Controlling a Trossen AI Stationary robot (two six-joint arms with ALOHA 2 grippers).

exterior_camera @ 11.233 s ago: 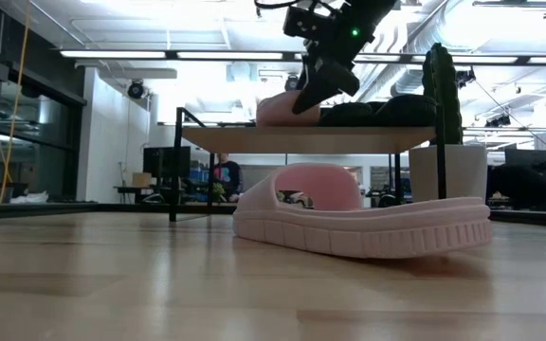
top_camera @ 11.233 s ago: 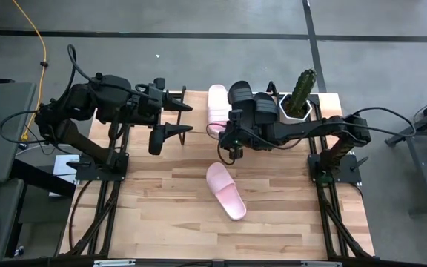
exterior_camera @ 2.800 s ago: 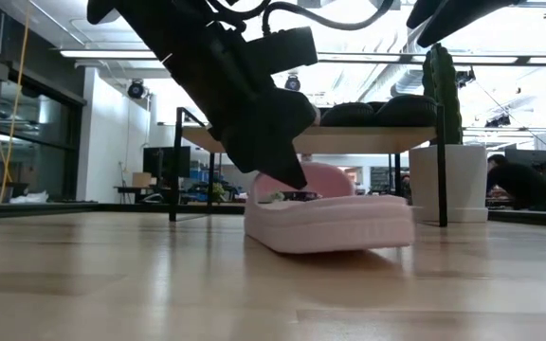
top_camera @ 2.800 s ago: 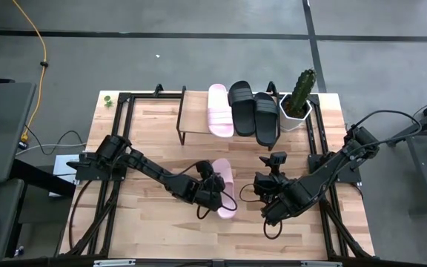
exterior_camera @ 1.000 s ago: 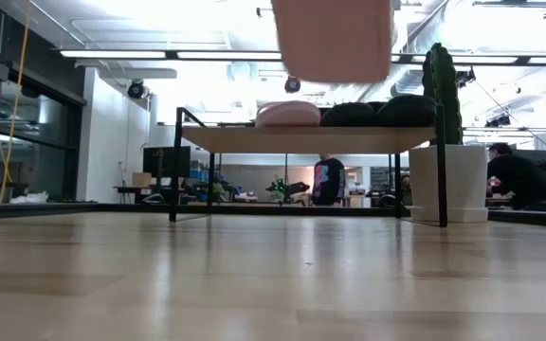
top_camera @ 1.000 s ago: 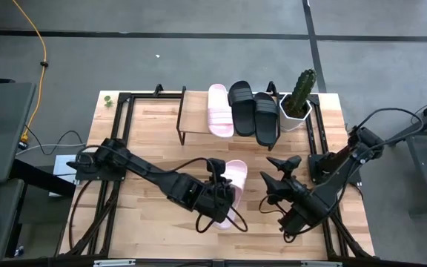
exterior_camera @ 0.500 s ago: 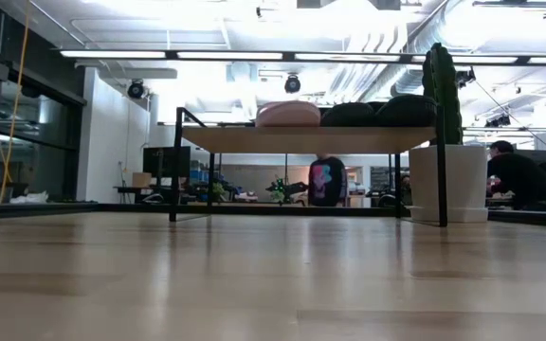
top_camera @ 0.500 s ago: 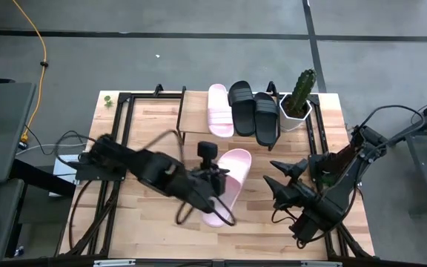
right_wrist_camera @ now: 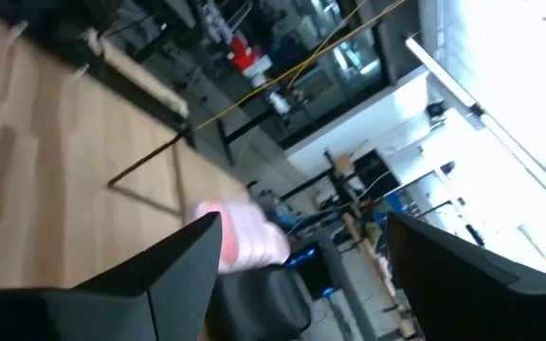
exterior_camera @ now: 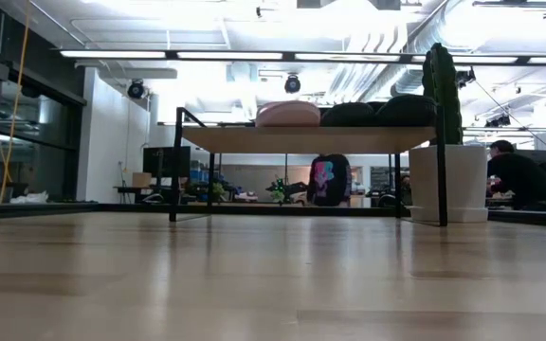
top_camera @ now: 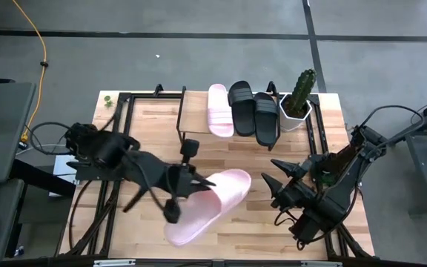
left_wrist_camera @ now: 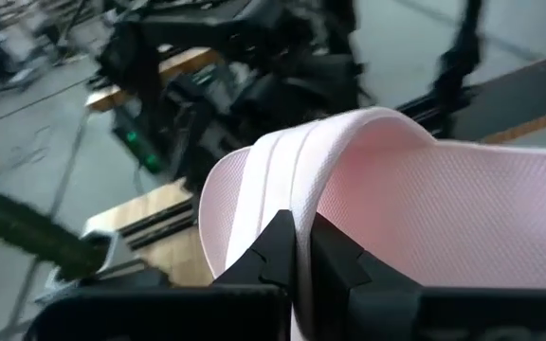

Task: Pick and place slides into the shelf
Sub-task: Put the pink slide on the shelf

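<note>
My left gripper (top_camera: 197, 182) is shut on a pale pink slide (top_camera: 207, 202), held high over the middle of the table; the low view does not show it. The shelf (top_camera: 195, 119) stands at the far edge with a second pink slide (top_camera: 219, 111) and two black slides (top_camera: 242, 104) (top_camera: 267, 115) lying side by side on its plank top (exterior_camera: 301, 139). My right gripper (top_camera: 271, 173) hovers open over the table's right part, to the right of the held slide, with nothing between its fingers. My left gripper pinches the held slide's wide strap at its edge (left_wrist_camera: 297, 213) between its two fingers (left_wrist_camera: 335, 260). The slide is lifted clear of the table and lies slanted, one end toward the near left and the other toward the far right.
A cactus in a white pot (top_camera: 299, 96) stands right beside the shelf's right end. Bare plank shows on the shelf's left part. Dark frame rails run along the table's left and right sides. People show in the room behind the shelf (exterior_camera: 328, 180).
My left gripper has shut on the pink slide and lifted it off the table, turning as it went. The slide has left the low view upward, and it now lies slanted with one end toward the near left.
</note>
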